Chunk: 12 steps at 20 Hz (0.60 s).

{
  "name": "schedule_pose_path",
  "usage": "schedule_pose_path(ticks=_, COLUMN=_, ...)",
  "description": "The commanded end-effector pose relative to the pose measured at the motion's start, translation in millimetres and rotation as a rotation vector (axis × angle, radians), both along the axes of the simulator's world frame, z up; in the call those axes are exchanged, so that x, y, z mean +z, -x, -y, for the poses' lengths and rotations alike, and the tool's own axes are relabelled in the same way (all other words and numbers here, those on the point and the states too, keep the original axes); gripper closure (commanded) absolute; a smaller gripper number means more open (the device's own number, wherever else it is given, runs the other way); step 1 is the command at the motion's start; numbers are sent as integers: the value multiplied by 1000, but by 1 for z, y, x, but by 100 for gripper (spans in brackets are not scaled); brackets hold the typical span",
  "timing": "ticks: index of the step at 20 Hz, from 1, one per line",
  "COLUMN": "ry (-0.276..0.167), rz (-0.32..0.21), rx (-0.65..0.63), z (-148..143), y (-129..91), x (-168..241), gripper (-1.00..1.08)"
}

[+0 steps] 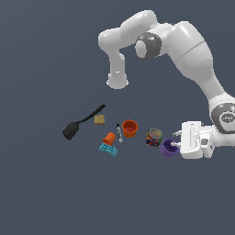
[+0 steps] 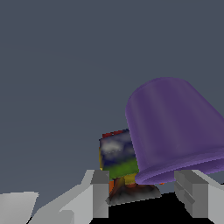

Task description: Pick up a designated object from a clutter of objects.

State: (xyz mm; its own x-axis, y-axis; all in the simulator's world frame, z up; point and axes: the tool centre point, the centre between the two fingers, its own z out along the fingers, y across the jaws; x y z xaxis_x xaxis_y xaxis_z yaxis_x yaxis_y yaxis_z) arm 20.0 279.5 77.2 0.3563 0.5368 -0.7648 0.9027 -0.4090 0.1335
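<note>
On the flat grey floor, spread fingers [image 1: 175, 140] flank the smooth, tapered purple cup's [image 1: 168, 148] round rim without clearly gripping it

Exterior view. The white Panda arm [image 1: 183, 50] reached down from the upper part of the frame, its gripper [image 1: 176, 140] lying level at the exterior view's right, its fingertips at the rim of the purple cup [image 1: 168, 148]. Whether the jaws were closed on that rim could not be told. Just beside the cup stood the multicoloured can [image 1: 153, 137]. Further toward the exterior view's left lay an upright orange cup [image 1: 130, 128], a smaller orange cup [image 1: 109, 138] touching the teal toy brick [image 1: 108, 149], the tan block [image 1: 99, 120] and the black spatula [image 1: 81, 123].
</note>
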Motion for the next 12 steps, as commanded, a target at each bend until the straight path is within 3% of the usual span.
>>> schedule_pose_path(ticks=1, ry=0, rz=0, rx=1, z=3, y=1, x=-3, gripper=-20)
schedule_pose_path(ticks=6, ry=1, rz=0, rx=1, z=6, y=2, x=-5, gripper=-20)
schedule_pose_path(ticks=7, ry=1, rz=0, rx=1, z=6, y=2, x=-5, gripper=108)
schedule_pose_path(ticks=12, ry=1, rz=0, rx=1, z=6, y=2, x=-5, gripper=108)
